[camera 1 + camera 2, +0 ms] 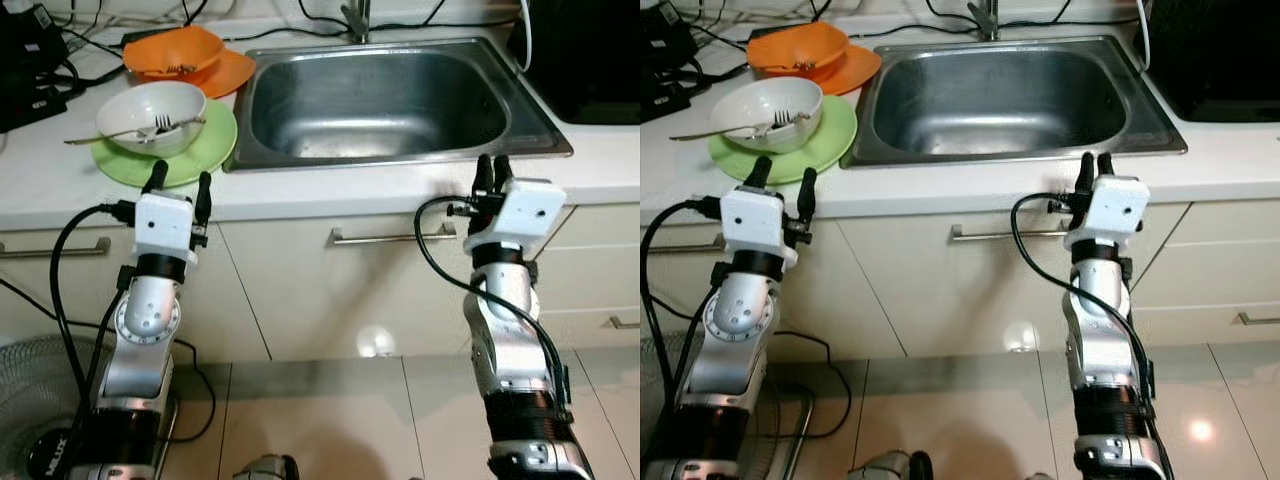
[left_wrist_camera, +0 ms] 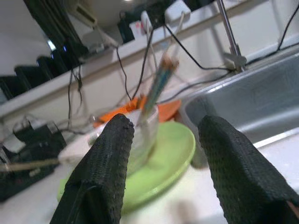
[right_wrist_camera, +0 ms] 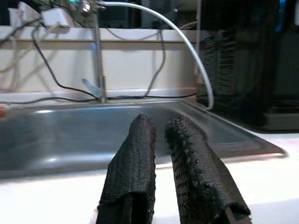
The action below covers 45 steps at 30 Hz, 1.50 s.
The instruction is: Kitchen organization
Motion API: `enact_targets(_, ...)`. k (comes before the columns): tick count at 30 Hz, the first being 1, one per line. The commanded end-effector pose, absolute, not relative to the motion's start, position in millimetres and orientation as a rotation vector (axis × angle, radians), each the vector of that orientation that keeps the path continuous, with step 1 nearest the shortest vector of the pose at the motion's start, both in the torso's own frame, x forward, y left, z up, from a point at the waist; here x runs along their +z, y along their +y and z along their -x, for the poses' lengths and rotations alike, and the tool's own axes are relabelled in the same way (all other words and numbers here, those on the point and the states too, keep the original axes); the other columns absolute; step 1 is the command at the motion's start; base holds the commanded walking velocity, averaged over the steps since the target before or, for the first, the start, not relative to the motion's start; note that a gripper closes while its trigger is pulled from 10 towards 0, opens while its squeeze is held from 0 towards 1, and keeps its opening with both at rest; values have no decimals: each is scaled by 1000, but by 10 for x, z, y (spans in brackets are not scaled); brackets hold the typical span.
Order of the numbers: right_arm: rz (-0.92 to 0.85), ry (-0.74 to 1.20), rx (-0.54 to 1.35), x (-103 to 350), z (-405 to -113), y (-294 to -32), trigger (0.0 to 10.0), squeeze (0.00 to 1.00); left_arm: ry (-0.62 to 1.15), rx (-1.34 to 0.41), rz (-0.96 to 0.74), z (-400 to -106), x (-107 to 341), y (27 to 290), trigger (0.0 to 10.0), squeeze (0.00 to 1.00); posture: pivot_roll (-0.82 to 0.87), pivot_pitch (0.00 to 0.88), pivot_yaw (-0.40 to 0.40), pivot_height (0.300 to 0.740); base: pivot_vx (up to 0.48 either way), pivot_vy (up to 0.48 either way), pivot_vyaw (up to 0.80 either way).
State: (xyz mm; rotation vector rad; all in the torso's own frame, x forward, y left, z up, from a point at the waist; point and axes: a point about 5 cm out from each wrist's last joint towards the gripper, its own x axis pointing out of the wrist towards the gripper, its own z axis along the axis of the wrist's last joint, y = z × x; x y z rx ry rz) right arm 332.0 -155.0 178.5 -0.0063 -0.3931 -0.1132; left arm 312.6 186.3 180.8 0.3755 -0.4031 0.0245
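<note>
A white bowl (image 1: 150, 115) with a fork (image 1: 160, 124) in it sits on a green plate (image 1: 205, 150) on the white counter, left of the steel sink (image 1: 380, 100). Behind it an orange bowl (image 1: 175, 52) rests on an orange plate (image 1: 232, 72). My left gripper (image 1: 180, 178) is open at the counter's front edge, just in front of the green plate and holding nothing. My right gripper (image 1: 493, 162) is shut and empty, raised at the counter edge by the sink's front right corner. In the left wrist view the green plate (image 2: 168, 154) lies beyond the open fingers (image 2: 112, 158).
A faucet (image 1: 355, 18) stands behind the sink. A black appliance (image 1: 590, 50) occupies the back right counter. Black devices and cables (image 1: 30, 60) crowd the back left. Cabinet drawers with a bar handle (image 1: 390, 237) run below the counter. A fan (image 1: 30, 400) sits on the floor at left.
</note>
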Motion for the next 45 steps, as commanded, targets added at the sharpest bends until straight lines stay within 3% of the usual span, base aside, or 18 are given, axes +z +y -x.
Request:
enact_targets(1, -9, -388, -96, 1803, -3359, -1481, 10000, 0, -407, 31, -405, -3162, 1853, 1874, 10000, 1000, 117, 19, 94, 740, 0, 0, 0)
enact_targets(5, -24, -383, -86, 1814, -3418, -1428, 10000, 0, -409, 8, -450, -3230, 1889, 1824, 10000, 1000, 119, 15, 94, 740, 0, 0, 0)
enact_targets(6, -30, -378, -79, 1810, -3432, -1410, 10000, 0, -411, -2, -473, -3259, 1908, 1802, 10000, 0, 120, 15, 95, 740, 0, 0, 0)
enact_targets(22, -54, -354, 4, 1786, -3523, -1168, 10000, 0, -394, -40, -642, -3642, 2157, 1641, 10000, 0, 119, 21, 102, 740, 0, 0, 0)
enact_targets(45, -61, -353, 18, 1766, -3523, -1170, 10000, 0, -372, -1, -606, -3669, 2110, 1655, 10000, 0, 122, 31, 94, 740, 75, 0, 0)
